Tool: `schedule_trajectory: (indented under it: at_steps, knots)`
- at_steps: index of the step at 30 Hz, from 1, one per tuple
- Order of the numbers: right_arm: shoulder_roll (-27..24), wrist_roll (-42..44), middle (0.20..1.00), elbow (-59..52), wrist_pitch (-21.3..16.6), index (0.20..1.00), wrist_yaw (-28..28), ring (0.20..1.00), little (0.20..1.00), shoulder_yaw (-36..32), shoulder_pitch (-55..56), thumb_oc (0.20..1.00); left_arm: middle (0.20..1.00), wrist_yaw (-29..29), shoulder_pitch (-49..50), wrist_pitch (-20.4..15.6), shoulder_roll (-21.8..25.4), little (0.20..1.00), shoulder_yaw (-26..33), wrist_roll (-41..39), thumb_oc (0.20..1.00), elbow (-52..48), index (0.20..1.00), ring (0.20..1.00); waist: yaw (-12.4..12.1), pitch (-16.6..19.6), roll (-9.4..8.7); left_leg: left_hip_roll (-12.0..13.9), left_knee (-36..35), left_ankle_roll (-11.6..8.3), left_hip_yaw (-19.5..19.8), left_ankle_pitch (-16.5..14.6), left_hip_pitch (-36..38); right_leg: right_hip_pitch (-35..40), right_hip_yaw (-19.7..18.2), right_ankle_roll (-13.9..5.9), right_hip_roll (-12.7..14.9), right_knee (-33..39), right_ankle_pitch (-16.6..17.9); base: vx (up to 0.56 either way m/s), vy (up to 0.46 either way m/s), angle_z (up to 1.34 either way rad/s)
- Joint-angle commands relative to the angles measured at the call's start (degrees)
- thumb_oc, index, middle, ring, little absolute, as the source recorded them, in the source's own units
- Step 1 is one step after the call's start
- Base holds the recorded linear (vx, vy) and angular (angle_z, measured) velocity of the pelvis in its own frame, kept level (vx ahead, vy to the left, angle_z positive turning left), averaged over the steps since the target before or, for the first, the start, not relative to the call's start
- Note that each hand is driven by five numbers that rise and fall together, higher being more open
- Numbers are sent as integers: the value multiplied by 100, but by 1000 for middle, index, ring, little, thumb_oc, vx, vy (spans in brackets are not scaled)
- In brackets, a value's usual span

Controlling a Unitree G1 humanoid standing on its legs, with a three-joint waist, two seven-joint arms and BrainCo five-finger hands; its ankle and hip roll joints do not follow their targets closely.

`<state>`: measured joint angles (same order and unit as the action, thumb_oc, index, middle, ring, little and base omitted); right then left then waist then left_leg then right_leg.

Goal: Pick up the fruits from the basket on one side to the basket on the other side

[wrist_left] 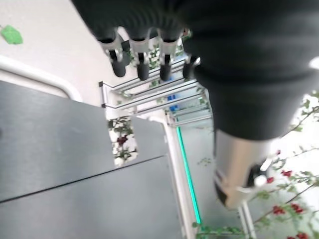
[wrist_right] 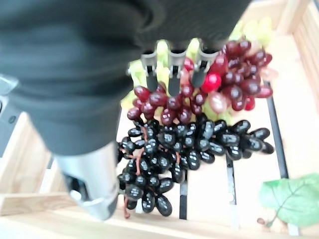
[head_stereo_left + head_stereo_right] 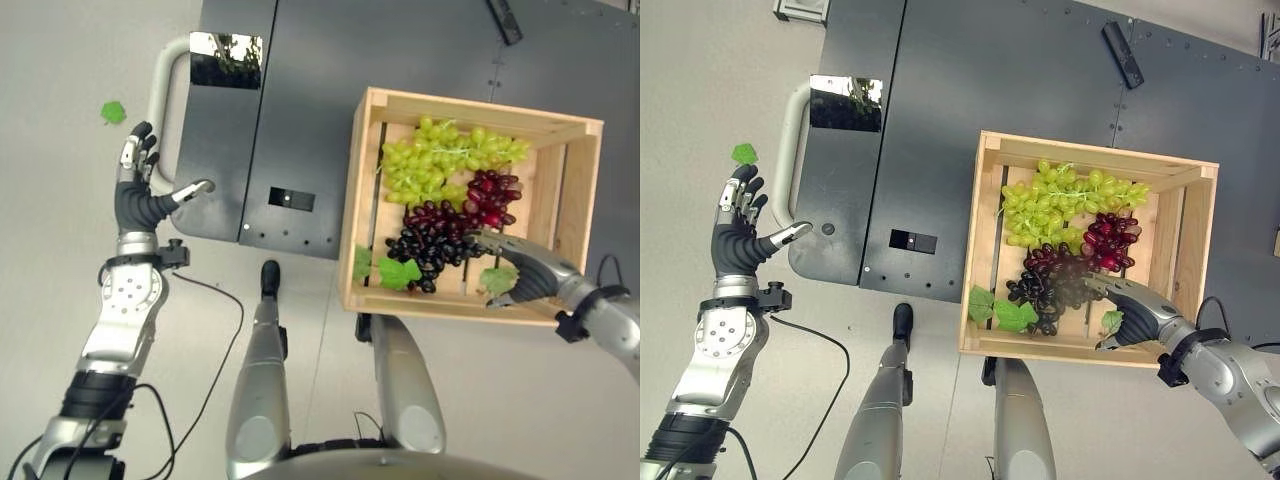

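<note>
Wooden crate [image 3: 365, 200] holds green grapes [image 3: 440, 160], red grapes [image 3: 490, 195] and black grapes [image 3: 432, 245]; my right hand [image 3: 525, 270] hangs spread over them (nothing held), left hand [image 3: 140, 190] open beside the dark platform [image 3: 300, 90].

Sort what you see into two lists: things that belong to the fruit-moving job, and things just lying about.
Belongs to the job:
- slatted wooden crate
- green grape bunch
- red grape bunch
- black grape bunch
- right hand, reaching into the crate
- left hand, open, idle

Lying about:
- loose green leaf on the floor
- dark metal platform
</note>
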<state>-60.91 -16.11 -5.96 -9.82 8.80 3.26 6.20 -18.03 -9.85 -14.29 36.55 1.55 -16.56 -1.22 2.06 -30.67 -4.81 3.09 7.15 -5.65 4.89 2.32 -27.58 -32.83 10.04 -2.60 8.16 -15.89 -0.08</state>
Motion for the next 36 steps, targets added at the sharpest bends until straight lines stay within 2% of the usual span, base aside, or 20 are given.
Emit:
schedule_trajectory:
  at_steps: [1,13,20,29,36]
  knots:
    - [41,74,1000,195,-9,1000,-192,1000,1000,346,-417,1000,1000,-146,-151,-230,92,1000,113,65,1000,-296,1000,1000,-103,87,15,15,138,61,47,72,-162,53,-113,-566,72,-3,46,0,0,0]
    - [257,-163,1000,600,126,1000,-439,1000,1000,693,-927,1000,1000,-212,-273,-215,102,1000,-21,55,1000,-361,1000,1000,-131,87,181,-74,381,89,94,44,-714,-470,-136,-557,127,-244,14,-1,0,0]
    - [673,-324,1000,1064,291,1000,-660,1000,1000,1191,-1567,1000,1000,-232,-393,-189,14,1000,-192,32,1000,-378,1000,1000,-184,87,302,-113,502,112,121,34,-1013,-738,-152,-542,152,-342,-1,-5,1,2]
    - [855,-569,1000,1265,419,1000,-699,1000,1000,1604,-2149,1000,1000,-251,-468,-184,-50,1000,-326,6,1000,-399,1000,1000,-234,87,402,-135,530,129,139,-17,-1025,-807,-188,-534,160,-442,-67,0,0,0]
    - [949,-730,1000,1639,580,1000,-1067,1000,1000,1548,-2603,1000,1000,-264,-563,-204,-116,1000,-378,-24,1000,-403,1000,1000,-274,87,425,-132,458,123,157,56,-1013,-808,-180,-538,171,-388,-17,0,0,0]
